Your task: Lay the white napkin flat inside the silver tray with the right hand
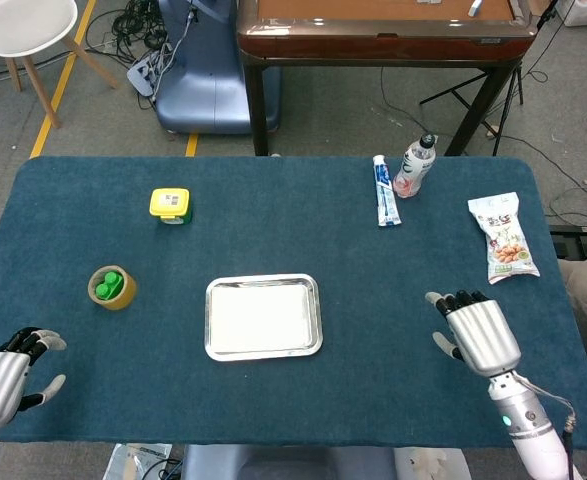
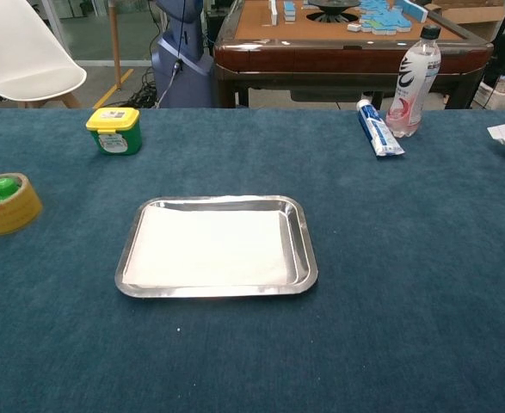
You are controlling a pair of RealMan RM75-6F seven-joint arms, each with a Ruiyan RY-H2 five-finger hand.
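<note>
The white napkin (image 1: pixel 259 316) (image 2: pixel 207 247) lies flat inside the silver tray (image 1: pixel 314 318) (image 2: pixel 305 249) at the middle of the blue table. My right hand (image 1: pixel 480 334) hovers at the near right of the table, well clear of the tray, fingers apart and holding nothing. Only a fingertip of it shows in the chest view. My left hand (image 1: pixel 3 378) sits at the near left corner, fingers apart and empty, seen only in the head view.
A yellow-lidded green tub (image 1: pixel 171 205) (image 2: pixel 114 130) and a tape roll with green caps (image 1: pixel 112 287) (image 2: pixel 3 204) stand on the left. A toothpaste tube (image 1: pixel 384 192) (image 2: pixel 378 128), a water bottle (image 1: pixel 414 166) (image 2: pixel 412 80) and a snack bag (image 1: pixel 505 238) lie at the far right.
</note>
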